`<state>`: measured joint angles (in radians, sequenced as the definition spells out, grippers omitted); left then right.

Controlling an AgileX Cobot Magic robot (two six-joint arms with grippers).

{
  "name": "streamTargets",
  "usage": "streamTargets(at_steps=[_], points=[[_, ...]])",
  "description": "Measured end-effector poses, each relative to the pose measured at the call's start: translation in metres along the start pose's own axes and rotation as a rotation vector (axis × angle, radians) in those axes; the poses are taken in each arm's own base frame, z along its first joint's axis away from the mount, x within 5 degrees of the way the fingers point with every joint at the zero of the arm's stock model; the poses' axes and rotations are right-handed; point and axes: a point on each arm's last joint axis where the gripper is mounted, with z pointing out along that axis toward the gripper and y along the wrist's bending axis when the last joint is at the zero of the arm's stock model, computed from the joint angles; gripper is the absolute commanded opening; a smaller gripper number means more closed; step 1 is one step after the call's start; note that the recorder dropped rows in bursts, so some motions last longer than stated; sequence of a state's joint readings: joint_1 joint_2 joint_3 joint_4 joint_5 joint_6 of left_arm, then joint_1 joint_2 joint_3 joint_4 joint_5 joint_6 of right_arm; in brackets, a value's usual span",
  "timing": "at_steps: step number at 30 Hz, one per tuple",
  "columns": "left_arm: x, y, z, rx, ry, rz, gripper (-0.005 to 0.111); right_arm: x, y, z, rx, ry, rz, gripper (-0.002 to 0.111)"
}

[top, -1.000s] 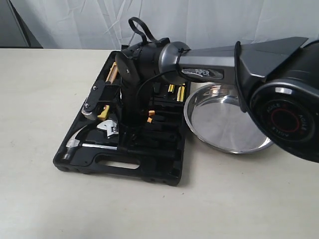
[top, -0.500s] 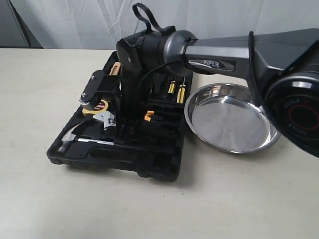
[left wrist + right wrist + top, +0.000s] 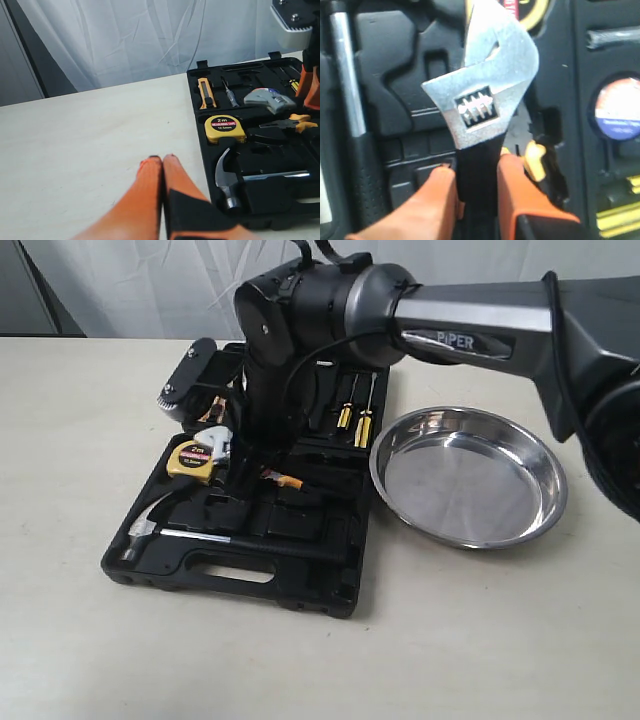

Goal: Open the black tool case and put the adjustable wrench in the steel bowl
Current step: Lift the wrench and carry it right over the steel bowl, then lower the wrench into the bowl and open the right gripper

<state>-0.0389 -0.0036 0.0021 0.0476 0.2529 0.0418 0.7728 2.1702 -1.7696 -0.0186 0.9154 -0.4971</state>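
Note:
The black tool case [image 3: 330,585] lies open on the table, tools in its moulded tray. My right gripper [image 3: 476,167] is shut on the black handle of the adjustable wrench [image 3: 485,90]. The wrench's silver head [image 3: 216,443] hangs just above the tray, over the yellow tape measure. The left wrist view also shows the wrench [image 3: 267,98], beside an orange right finger [image 3: 311,90]. The steel bowl [image 3: 467,477] sits empty to the right of the case. My left gripper [image 3: 162,159] is shut with nothing in it, well above bare table beside the case [image 3: 200,145].
In the tray lie a claw hammer [image 3: 148,530], a yellow tape measure [image 3: 192,460], orange-handled pliers [image 3: 285,480], screwdrivers [image 3: 355,415] and a utility knife [image 3: 205,92]. The right arm [image 3: 470,330] spans above the bowl. A white curtain [image 3: 150,290] backs the table.
The right gripper has risen and moved back with the wrench, lifting it out of its recess and uncovering the tape measure. The case shifted slightly on the table.

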Motion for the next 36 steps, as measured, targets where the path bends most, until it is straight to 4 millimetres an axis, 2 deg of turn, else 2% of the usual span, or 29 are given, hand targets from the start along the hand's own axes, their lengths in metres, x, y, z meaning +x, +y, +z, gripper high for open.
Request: streamTargets(at_steps=[6,8,12,16,19,25,30,33,36], points=[[0.0,0.0,0.0,0.0,0.0,0.0,0.0,0.006,-0.021,-0.035,0.13,-0.02,0.163,-0.001],[0.0,0.0,0.0,0.0,0.0,0.0,0.0,0.015,-0.034,-0.043,0.148,-0.023,0.235,-0.001],[0.0,0.0,0.0,0.0,0.0,0.0,0.0,0.054,-0.067,-0.048,0.166,0.043,0.407,-0.001],[0.0,0.0,0.0,0.0,0.0,0.0,0.0,0.108,-0.094,-0.043,0.167,0.15,0.558,-0.001],[0.0,0.0,0.0,0.0,0.0,0.0,0.0,0.14,-0.099,-0.038,0.158,0.213,0.616,-0.001],[0.0,0.0,0.0,0.0,0.0,0.0,0.0,0.173,-0.098,-0.018,0.147,0.231,0.661,-0.001],[0.0,0.0,0.0,0.0,0.0,0.0,0.0,0.184,-0.095,-0.005,0.168,0.184,0.657,-0.001],[0.0,0.0,0.0,0.0,0.0,0.0,0.0,0.183,-0.097,-0.003,0.186,0.145,0.651,-0.001],[0.0,0.0,0.0,0.0,0.0,0.0,0.0,0.181,-0.098,-0.003,0.197,0.122,0.649,0.008]])
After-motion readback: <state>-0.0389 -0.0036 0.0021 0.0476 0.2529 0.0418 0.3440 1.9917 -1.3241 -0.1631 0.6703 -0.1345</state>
